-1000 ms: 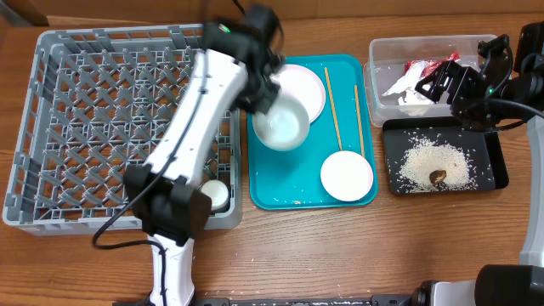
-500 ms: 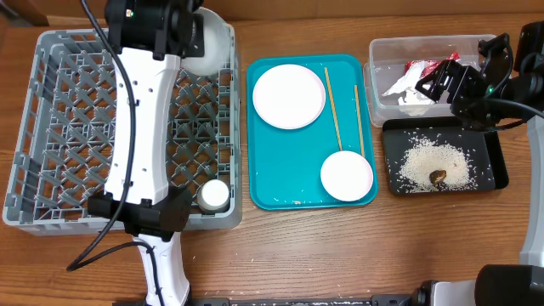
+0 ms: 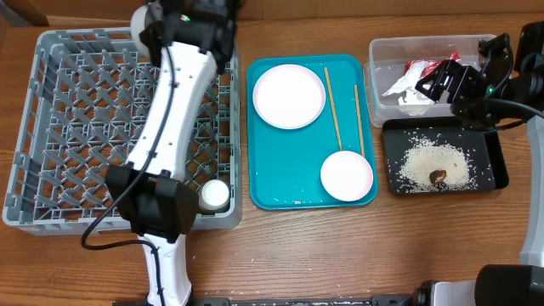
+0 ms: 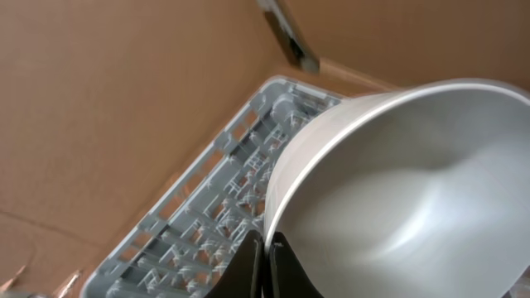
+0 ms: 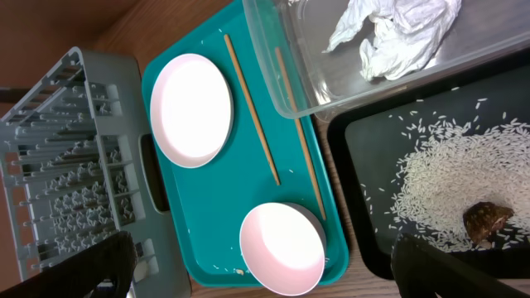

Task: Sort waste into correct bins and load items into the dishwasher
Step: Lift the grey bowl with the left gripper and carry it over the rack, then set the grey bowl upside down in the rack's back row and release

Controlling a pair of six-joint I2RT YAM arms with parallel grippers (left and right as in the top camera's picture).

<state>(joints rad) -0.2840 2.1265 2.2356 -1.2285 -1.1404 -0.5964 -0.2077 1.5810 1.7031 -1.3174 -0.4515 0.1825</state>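
Setting: brown wooden table (image 3: 280, 246), cardboard wall behind it in the left wrist view.

L side: large square grey plastic dish rack (image 3: 76, 127) w/ lattice floor. A small white cup (image 3: 214, 195) sits in its near right corner.

L gripper (image 4: 267, 261): I read the fingers as pinched together on the rim of a deep white bowl (image 4: 414, 190), thin wall between them. The bowl hangs tipped on its side, mouth toward the wrist cam, above the rack's far edge. Whether it touches the rack I can't tell; overhead, the arm hides most of it.

Centre: flat teal tray (image 3: 289, 170), just beside the rack. On it: round white plate (image 3: 289, 96) at the far left, second white bowl (image 3: 347, 176) upright at the near right, and two thin wooden chopsticks (image 3: 332, 106) lying lengthwise, approx. parallel, between plate and tray edge.

R side: clear rectangular plastic tub (image 3: 374, 81) holding a crumpled white paper napkin (image 3: 408, 89) and a small red-and-white foil wrapper (image 3: 425, 66). Nearer me, a shallow black rectangular plastic tray (image 3: 493, 161) carries loose white rice grains (image 3: 433, 161) and a small brown food lump (image 3: 439, 178).

R gripper (image 3: 432, 81): fingers spread wide, nothing between them, poised over the tub, well apart from the plate and bowl.
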